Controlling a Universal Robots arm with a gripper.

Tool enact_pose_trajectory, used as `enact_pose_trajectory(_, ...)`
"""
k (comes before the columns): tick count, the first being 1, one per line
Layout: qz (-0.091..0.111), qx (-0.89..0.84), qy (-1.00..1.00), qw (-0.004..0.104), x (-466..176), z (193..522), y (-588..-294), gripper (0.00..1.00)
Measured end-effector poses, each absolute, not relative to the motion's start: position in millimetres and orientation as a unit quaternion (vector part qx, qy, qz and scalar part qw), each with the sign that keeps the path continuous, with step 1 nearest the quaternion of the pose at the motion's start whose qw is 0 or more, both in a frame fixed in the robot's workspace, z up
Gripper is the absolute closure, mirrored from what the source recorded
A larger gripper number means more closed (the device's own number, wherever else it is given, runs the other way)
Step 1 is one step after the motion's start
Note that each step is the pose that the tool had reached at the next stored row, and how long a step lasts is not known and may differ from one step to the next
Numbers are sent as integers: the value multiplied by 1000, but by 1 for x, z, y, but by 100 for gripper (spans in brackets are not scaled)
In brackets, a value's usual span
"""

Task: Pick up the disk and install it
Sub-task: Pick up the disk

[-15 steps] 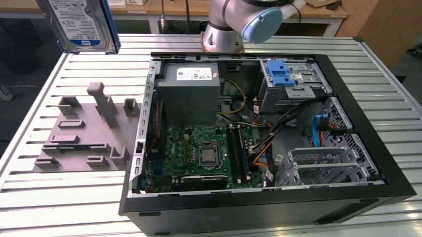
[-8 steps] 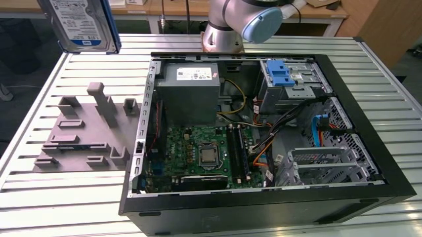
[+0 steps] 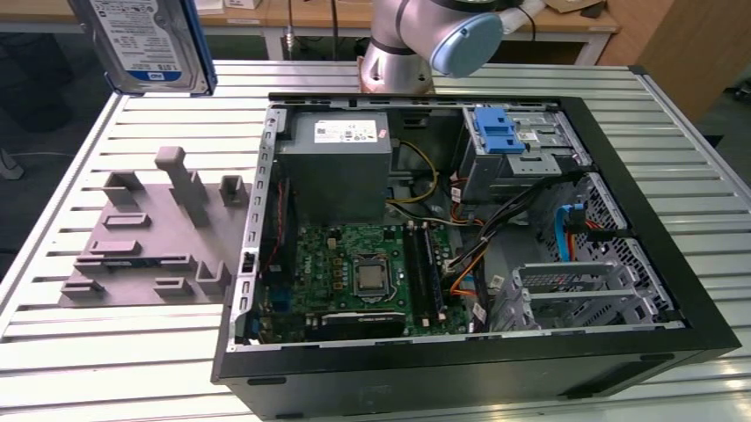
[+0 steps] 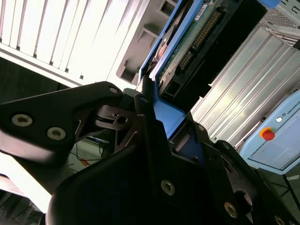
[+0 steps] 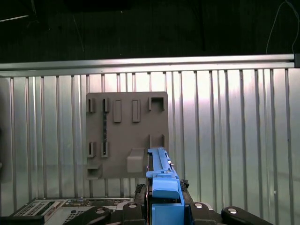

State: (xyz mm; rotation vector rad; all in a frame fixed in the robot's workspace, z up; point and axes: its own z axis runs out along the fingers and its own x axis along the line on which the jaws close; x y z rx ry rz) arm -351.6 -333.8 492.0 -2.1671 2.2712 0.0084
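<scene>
The hand (image 4: 165, 117) is clenching the disk (image 3: 147, 40) by its blue carrier, holding it aloft over the grey holder plate (image 3: 147, 233), well apart from the open computer case (image 3: 657, 264). Pickup looks done and installing is not. A slatted metal tabletop (image 3: 118, 369) is carrying everything, with wooden desks (image 3: 564, 22) standing behind.

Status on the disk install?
Hand shut on the disk. Disk in the air above the grey fixture, outside the open case. Loose cables lie beside the drive bay.

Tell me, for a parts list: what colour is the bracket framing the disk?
Blue. The disk shows it best in the first wrist view.
</scene>
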Motion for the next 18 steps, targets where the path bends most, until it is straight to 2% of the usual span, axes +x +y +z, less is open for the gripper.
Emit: enact_pose_trajectory(18, 3, -690, 723, 1, -347, 492, -334, 64)
